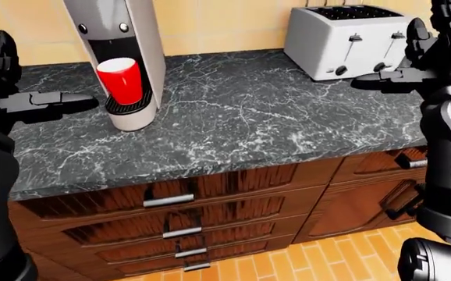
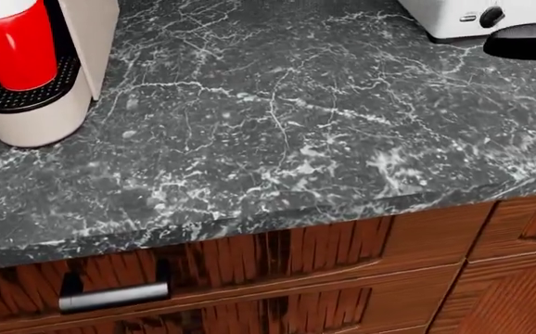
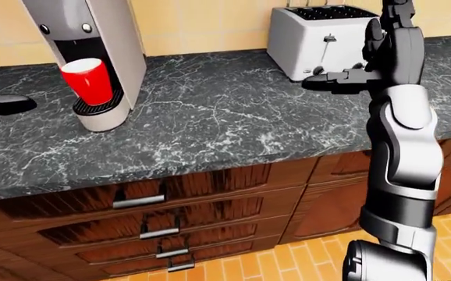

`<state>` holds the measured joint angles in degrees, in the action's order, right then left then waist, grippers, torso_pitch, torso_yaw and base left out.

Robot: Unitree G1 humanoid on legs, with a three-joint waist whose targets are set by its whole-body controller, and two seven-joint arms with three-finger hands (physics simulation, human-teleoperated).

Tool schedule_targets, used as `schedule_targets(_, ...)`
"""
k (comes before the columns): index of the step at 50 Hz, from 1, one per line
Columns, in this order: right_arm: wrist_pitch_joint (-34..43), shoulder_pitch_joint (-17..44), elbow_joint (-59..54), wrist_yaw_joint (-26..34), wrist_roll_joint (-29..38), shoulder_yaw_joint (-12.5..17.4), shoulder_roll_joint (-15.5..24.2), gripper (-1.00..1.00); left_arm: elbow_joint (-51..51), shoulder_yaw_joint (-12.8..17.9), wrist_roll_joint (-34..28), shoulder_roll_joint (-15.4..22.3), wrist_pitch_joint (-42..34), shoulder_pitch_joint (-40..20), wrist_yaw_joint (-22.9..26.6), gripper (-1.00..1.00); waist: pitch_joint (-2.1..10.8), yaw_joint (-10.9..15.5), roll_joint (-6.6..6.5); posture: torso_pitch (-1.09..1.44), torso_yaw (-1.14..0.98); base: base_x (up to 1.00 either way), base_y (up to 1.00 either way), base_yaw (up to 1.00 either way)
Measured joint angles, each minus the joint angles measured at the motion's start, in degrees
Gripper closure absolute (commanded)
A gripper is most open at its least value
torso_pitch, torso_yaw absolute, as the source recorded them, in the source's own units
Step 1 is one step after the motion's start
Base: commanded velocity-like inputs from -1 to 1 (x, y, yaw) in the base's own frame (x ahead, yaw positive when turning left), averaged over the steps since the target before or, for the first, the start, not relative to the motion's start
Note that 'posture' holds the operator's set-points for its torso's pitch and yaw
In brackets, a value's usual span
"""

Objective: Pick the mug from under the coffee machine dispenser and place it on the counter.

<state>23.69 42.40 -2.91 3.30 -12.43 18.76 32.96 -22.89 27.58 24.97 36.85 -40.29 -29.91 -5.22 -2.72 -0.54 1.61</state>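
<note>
Right arm (image 3: 397, 146) fills the right side nearest us, its right hand (image 3: 343, 76) spread and empty by the toaster (image 3: 319, 38), left hand (image 1: 50, 100) open too, lined up toward the red mug (image 1: 121, 81) sitting under the coffee machine (image 1: 124, 52) dispenser, upper left, probably for a grab

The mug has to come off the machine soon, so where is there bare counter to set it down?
The widest free patch of counter lies between the coffee machine and the toaster, down to the counter's near edge. It is tighter by the machine's base, where the red mug stands on the drip tray and the left hand hovers beside it.
</note>
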Motion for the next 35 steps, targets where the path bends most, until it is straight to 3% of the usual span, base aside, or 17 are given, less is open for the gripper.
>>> schedule_targets(4,-0.3,0.5,0.9,0.1,-0.1,-0.2,0.1,-1.0,-0.7,0.8,0.0,0.5,0.2,-0.5,-0.3,-1.0,-0.43,-0.2,-2.85,0.0,0.0,0.23,0.02,0.0)
schedule_targets(7,-0.4,0.9,0.9,0.1,-0.1,-0.2,0.2,-1.0,-1.1,1.1,0.1,0.8,0.7,-0.7,-0.3,-1.0,0.07,-0.5,-6.12,0.0,0.0,0.23,0.02,0.0)
schedule_targets(10,-0.5,0.2,0.7,0.3,-0.2,-1.4,-0.8,-1.0,-0.4,1.9,0.0,0.6,0.6,0.4,-0.4,-1.0,-0.54,0.6,-5.84,0.0,0.0,0.23,0.02,0.0)
schedule_targets(12,-0.2,0.3,-0.3,0.6,-0.2,-2.1,-0.8,-1.0,0.2,2.1,-0.2,0.7,0.0,0.8,-0.5,-1.0,-0.17,0.9,-5.76,0.0,0.0,0.12,0.0,0.0)
schedule_targets(14,-0.3,0.9,-1.0,0.5,0.0,-1.7,-0.4,-1.0,-0.1,2.2,-0.2,1.0,-0.1,0.4,-0.5,-1.0,-0.03,0.8,-4.9,0.0,0.0,0.0,0.0,0.0)
schedule_targets(17,-0.8,1.8,-1.2,-0.3,0.6,-0.9,0.0,-1.0,-1.1,2.4,-0.2,1.1,0.7,0.5,-0.3,-1.0,-1.43,1.0,-2.63,0.0,0.0,0.0,0.0,0.0)
schedule_targets(19,-1.0,2.0,-1.3,-0.8,0.6,-0.7,0.0,-1.0,-0.6,2.3,0.0,1.2,0.7,0.5,0.0,-1.0,-1.49,1.3,-0.19,0.0,0.0,0.0,0.0,0.0)
schedule_targets(21,-1.2,1.9,-1.7,-1.4,0.4,-0.5,-0.1,-1.0,-0.1,2.0,0.0,0.4,0.4,1.2,0.1,-1.0,-1.98,1.2,-0.74,0.0,0.0,0.0,0.0,0.0)
schedule_targets(26,-1.1,1.8,-3.4,-3.4,0.7,-1.1,0.0,-1.0,0.5,1.3,0.4,0.6,-0.7,1.3,0.4,-1.0,-1.05,0.5,-2.19,0.0,0.0,0.0,0.0,0.0)
schedule_targets(35,-4.4,1.6,-3.9,-4.4,0.9,-0.5,0.1,-1.0,-0.5,1.9,0.4,0.8,0.3,0.9,0.4,-1.0,-0.18,0.3,-3.02,0.0,0.0,0.0,0.0,0.15)
